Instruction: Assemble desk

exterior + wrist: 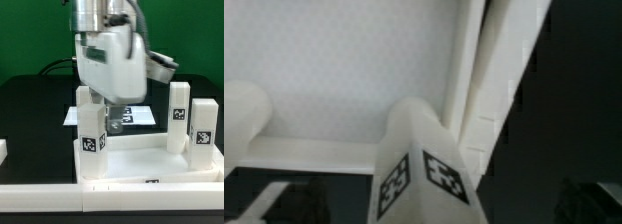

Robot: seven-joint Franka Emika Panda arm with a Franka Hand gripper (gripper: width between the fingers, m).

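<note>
The desk top (150,160) lies upside down as a white rimmed tray, and white tagged legs stand upright in it. One leg (92,135) is at the exterior view's left. Two more legs (178,114) (203,126) are at its right. My gripper (115,122) hangs over a further leg at the back, which the left leg mostly hides. In the wrist view that leg (425,165) stands by the top's rim (491,90), between my jaws. My gripper (429,212) is open, with dark gaps on both sides of the leg. Another leg (242,110) shows beside it.
The marker board (70,116) lies on the black table behind the desk top. A long white wall (100,195) runs along the front edge. A small white block (3,150) sits at the exterior view's far left.
</note>
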